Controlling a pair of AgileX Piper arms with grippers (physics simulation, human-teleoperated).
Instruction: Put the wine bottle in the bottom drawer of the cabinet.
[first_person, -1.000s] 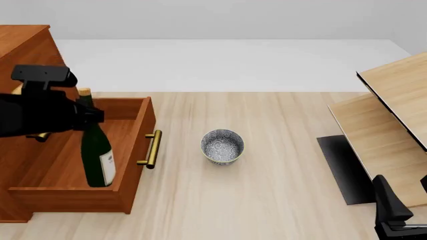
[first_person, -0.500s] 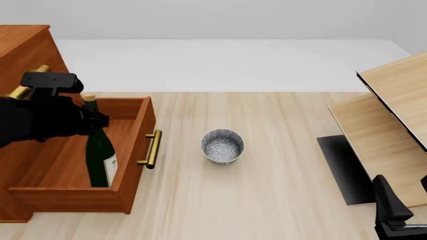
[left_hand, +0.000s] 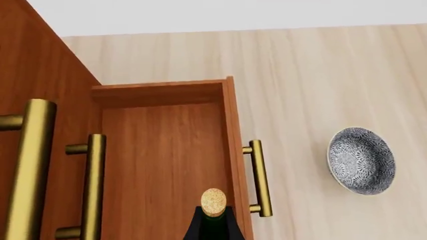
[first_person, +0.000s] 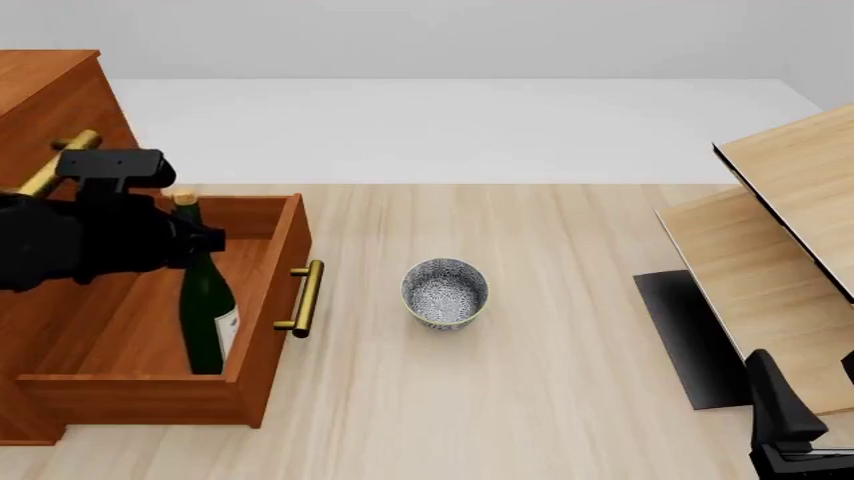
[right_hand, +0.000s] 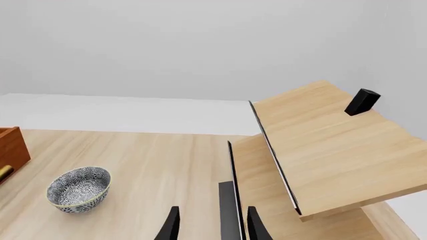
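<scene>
A: Logging the step: I am lowering the wine bottle (first_person: 207, 320) into the bottom drawer (first_person: 260, 300) of the cabinet (first_person: 47, 100). It is standing upright inside, near the front panel.

B: Left pincer (first_person: 187, 240)?

A: It is sitting at the neck, seemingly gripping it, but I cannot tell for sure; the fingers are hidden. Right pincer (right_hand: 210, 225) is idling with fingers parted, holding nothing.

B: Next move?

A: I judge: seat the bottle, release, withdraw, then push the brass bar handle (first_person: 304, 298).

B: Materials?

A: Smooth dark green glass, tan cork (left_hand: 213, 201), reddish-brown wood. A speckled grey bowl (first_person: 445, 293) is resting on the pale worktop (first_person: 561, 380).
</scene>
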